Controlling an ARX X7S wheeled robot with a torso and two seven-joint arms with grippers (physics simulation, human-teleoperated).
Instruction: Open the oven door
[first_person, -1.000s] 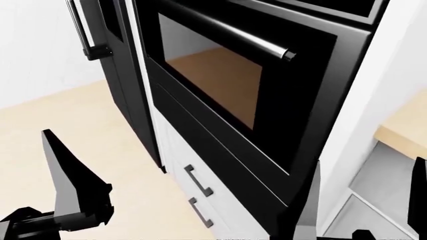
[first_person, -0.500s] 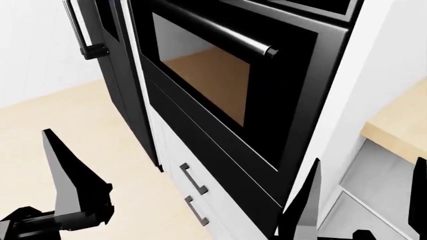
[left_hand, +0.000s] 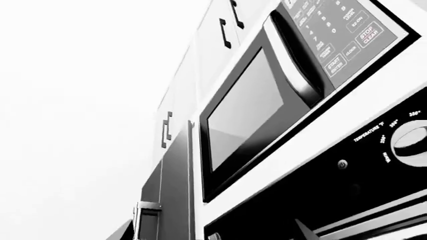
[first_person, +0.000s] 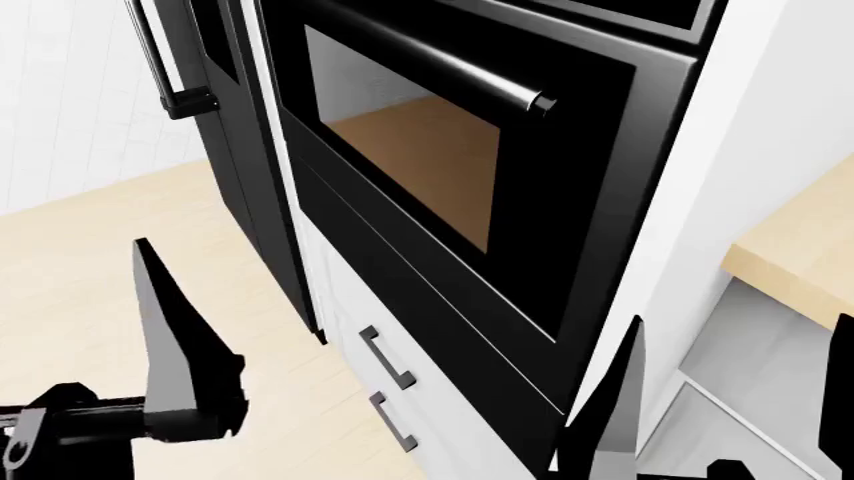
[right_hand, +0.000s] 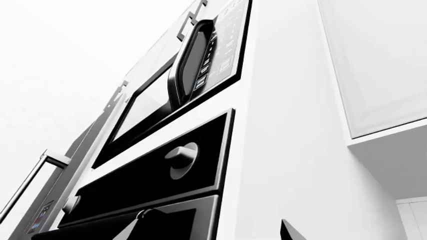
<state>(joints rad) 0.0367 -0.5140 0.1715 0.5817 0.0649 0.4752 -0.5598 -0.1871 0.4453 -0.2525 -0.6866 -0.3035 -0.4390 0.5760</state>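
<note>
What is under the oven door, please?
Under the oven door sits a plain black panel, then a white cabinet front with two dark handles. The cabinet's lower part is out of frame.

I see the oven door (first_person: 441, 180) shut, its silver bar handle (first_person: 441, 65) along the top edge. Below it sit two white drawers (first_person: 387, 400). My left gripper (first_person: 180, 350) hangs low, well apart from the door; my right gripper (first_person: 727, 400) rises just below its lower corner.

Oven door (first_person: 534, 200): glossy black panel, big brownish glass window, silver bar handle (first_person: 454, 70) along top edge. Shut, flush in the white cabinet column.
</note>
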